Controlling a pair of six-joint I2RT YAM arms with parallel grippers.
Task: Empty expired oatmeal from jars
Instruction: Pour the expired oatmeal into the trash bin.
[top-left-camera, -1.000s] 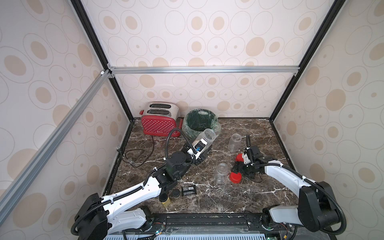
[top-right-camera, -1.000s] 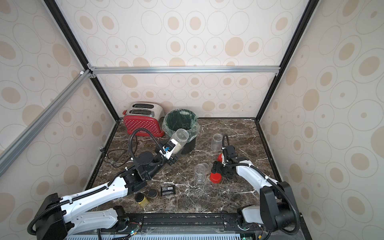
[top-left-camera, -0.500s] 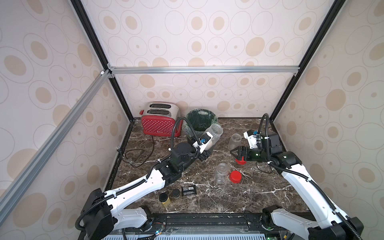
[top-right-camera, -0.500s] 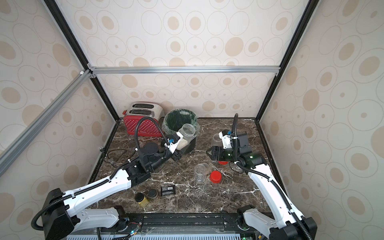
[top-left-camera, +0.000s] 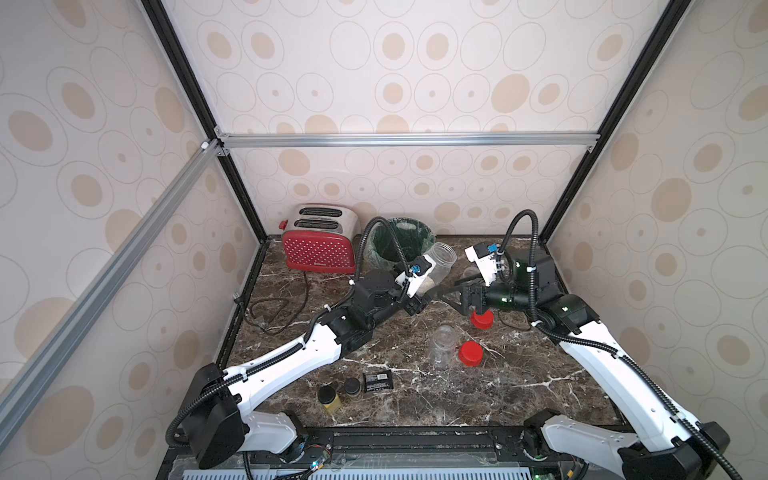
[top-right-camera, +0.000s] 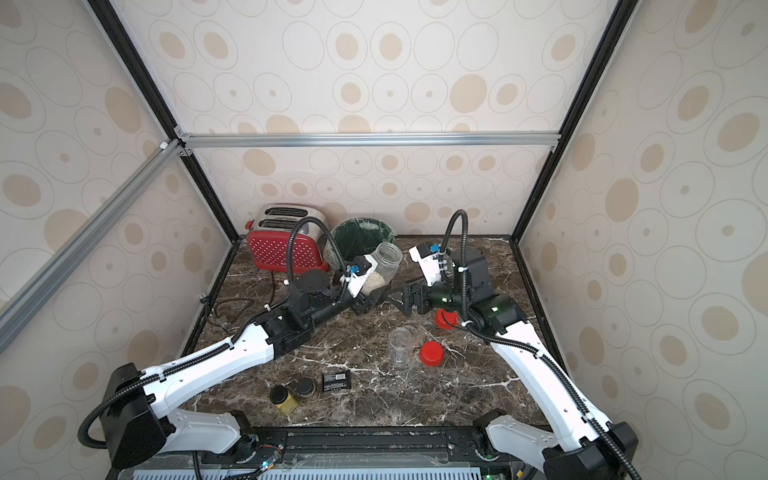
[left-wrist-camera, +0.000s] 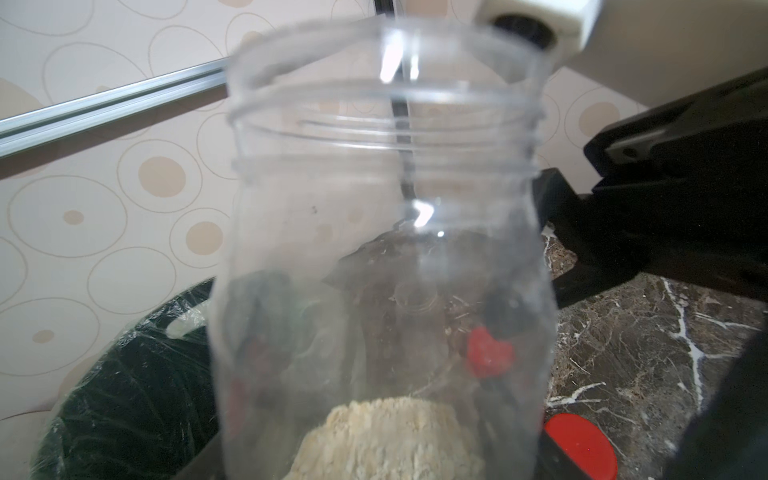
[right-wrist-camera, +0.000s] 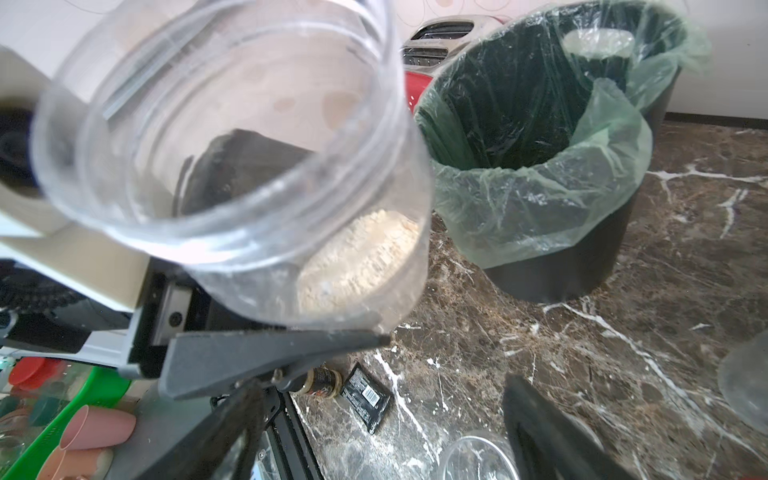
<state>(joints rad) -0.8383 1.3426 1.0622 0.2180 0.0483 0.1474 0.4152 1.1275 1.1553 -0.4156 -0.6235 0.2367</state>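
My left gripper (top-left-camera: 417, 305) (top-right-camera: 365, 302) is shut on the base of a clear, lidless jar (top-left-camera: 439, 264) (top-right-camera: 385, 262) (left-wrist-camera: 382, 249) (right-wrist-camera: 232, 166). The jar tilts with its mouth up, beside the bin. Pale oatmeal (top-left-camera: 424, 285) (top-right-camera: 374, 282) (left-wrist-camera: 386, 436) (right-wrist-camera: 357, 257) lies in the jar's lower end. My right gripper (top-left-camera: 448, 297) (top-right-camera: 395, 297) (right-wrist-camera: 415, 374) is open and empty, its tips close to the jar's base. A second jar (top-left-camera: 442, 347) (top-right-camera: 400, 345) stands empty mid-table. A third jar (top-left-camera: 471, 272) is mostly hidden behind my right wrist.
The black bin (top-left-camera: 376, 253) (top-right-camera: 336, 249) (right-wrist-camera: 552, 266), lined with a green bag, stands at the back beside a red toaster (top-left-camera: 320, 249). Two red lids (top-left-camera: 470, 353) (top-left-camera: 482, 319) lie on the marble. Near the front lie two small black-lidded jars (top-left-camera: 330, 399) and a black packet (top-left-camera: 377, 381).
My right arm has risen from the table by the red lids and swung left toward the held jar, its jaws wider. The left arm has carried the jar right, toward the right gripper.
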